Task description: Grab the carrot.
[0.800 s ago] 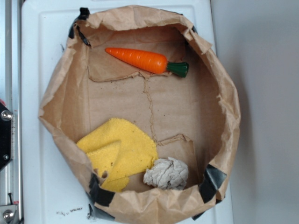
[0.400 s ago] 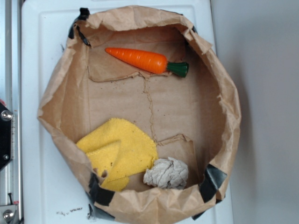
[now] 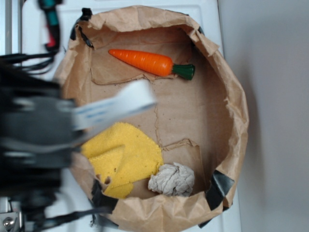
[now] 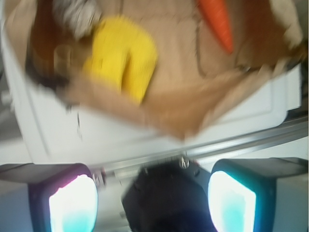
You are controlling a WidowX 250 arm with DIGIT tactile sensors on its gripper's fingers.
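Note:
The orange carrot (image 3: 147, 63) with a dark green stub lies flat at the far side of a brown paper bag's floor, tip pointing left. In the wrist view its tapered end (image 4: 217, 21) shows at the top right, far from the jaws. My gripper (image 4: 152, 193) is open and empty, its two lit pads (image 4: 72, 205) wide apart, above the white surface outside the bag's left wall. In the exterior view my arm (image 3: 34, 130) is a dark blur over the bag's left edge, and the fingers cannot be made out there.
The rolled-down paper bag (image 3: 236, 111) has a raised rim and stands on a white surface (image 3: 43, 38). Inside it, a yellow cloth (image 3: 125, 157) lies at the front left and a crumpled grey paper ball (image 3: 172, 179) at the front. A metal rail (image 4: 241, 140) runs along the left side.
My arm has swung into the exterior view from the left and now covers the bag's left edge. The carrot, cloth and paper ball have not moved.

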